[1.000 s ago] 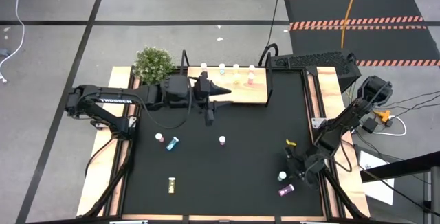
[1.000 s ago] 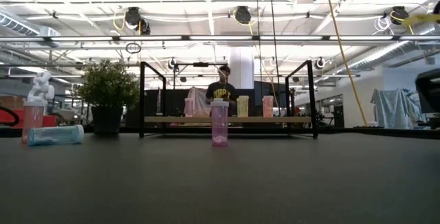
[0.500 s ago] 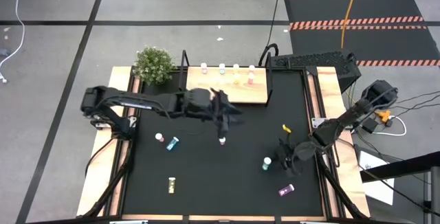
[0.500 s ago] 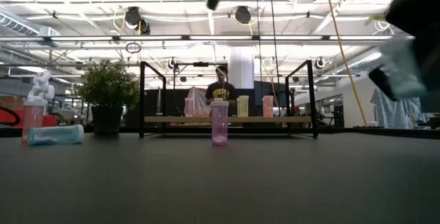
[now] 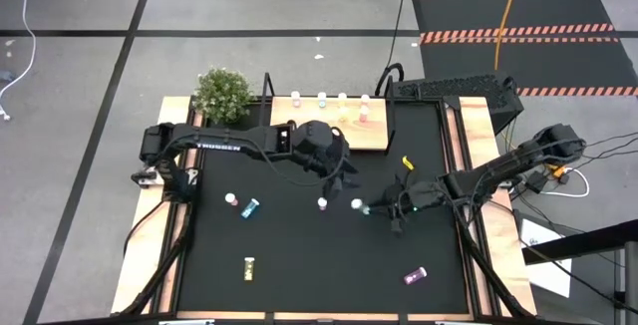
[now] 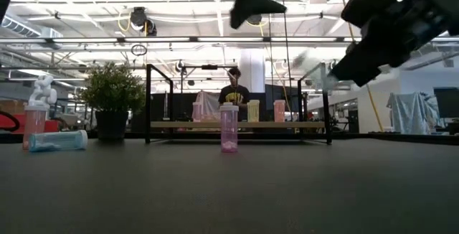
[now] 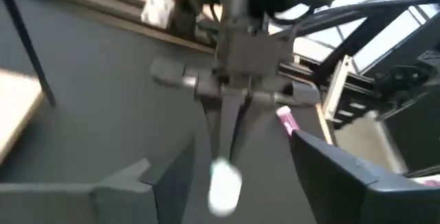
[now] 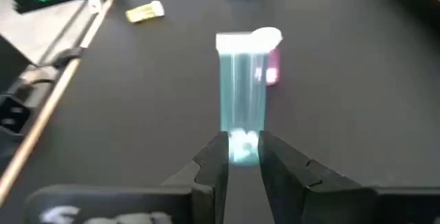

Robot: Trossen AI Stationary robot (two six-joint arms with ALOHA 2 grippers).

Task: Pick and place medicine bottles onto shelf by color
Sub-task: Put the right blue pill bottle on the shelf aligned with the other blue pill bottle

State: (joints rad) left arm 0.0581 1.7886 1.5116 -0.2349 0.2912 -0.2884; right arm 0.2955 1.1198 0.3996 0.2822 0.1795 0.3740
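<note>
Teal bottle (image 8: 240, 97): clamped by its base btwn right gripper (image 8: 242, 157) fingers, jaws closed on it, white cap pointing away from wrist; carried off the mat near centre, at 3 o'clock of the upright pink bottle (image 5: 322, 203).
Right gripper, high view (image 5: 377, 207): arm reaches in from table's 3 o'clock edge, bottle cap showing at its tip.
Left gripper (image 5: 344, 177): over mat just at 6 o'clock of the shelf (image 5: 349, 140), above and slightly 1 o'clock of the upright pink bottle; jaws spread apart, holding nothing.
Shelf: light wood board w/ black posts at table's 12 o'clock edge; four bottles (image 5: 331, 99) in a row along its far edge.
Pink bottle, low view (image 6: 229, 128): stands upright, white cap, centre of mat.
Left side of mat: one upright pink bottle (image 5: 231, 199) w/ a teal one (image 5: 250, 208) lying just beside it.
Yellow bottle (image 5: 249, 264): lying at approx 7 o'clock of mat.
Pink-purple bottle (image 5: 415, 276): lying at approx 5 o'clock of mat.
Plant (image 5: 222, 93): at the table's 11 o'clock corner, beside shelf.
</note>
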